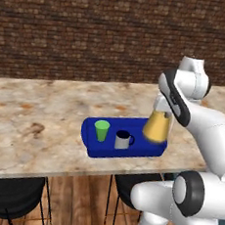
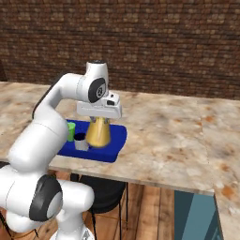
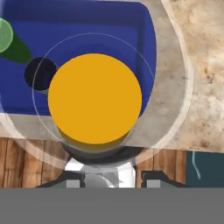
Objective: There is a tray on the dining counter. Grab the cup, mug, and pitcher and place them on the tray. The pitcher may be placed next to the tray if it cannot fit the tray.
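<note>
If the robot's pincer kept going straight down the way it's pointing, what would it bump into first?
The pitcher of orange liquid lies right under the pincer, which seems to grip it already. Pushed on together, the pitcher would probably land on the right end of the blue tray, beside the mug, though height is hard to judge.

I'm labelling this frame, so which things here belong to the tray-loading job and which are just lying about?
Part of the job:
tray
cup, on the tray
mug, on the tray
pitcher, under the gripper
dining counter

Just there:
black stools under the counter
brick wall
teal cabinet
</note>
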